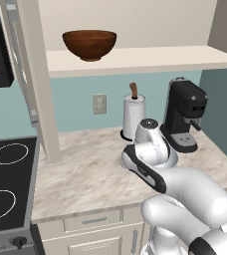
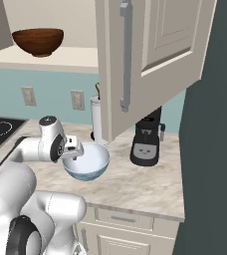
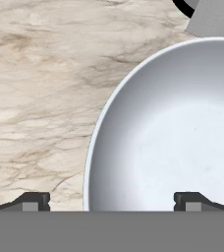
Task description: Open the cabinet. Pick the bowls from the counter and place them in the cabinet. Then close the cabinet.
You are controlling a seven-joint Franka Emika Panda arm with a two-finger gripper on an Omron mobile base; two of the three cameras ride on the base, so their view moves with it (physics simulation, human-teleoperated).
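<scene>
Bowls sit apart: we see the brown wooden bowl (image 1: 89, 45) on the cabinet shelf (image 1: 150, 59) at upper left, and the white bowl (image 2: 86, 163) on the marbled counter (image 1: 85, 174) at centre. Its right side is cut off in the hand view, and the arm hides it in the left base view. Our gripper (image 3: 111, 201) spreads wide, one fingertip (image 3: 33, 201) outside the rim, one over the inside, holding nothing. The open cabinet door (image 2: 150, 60) overhangs the bowl's right; bare counter lies left.
</scene>
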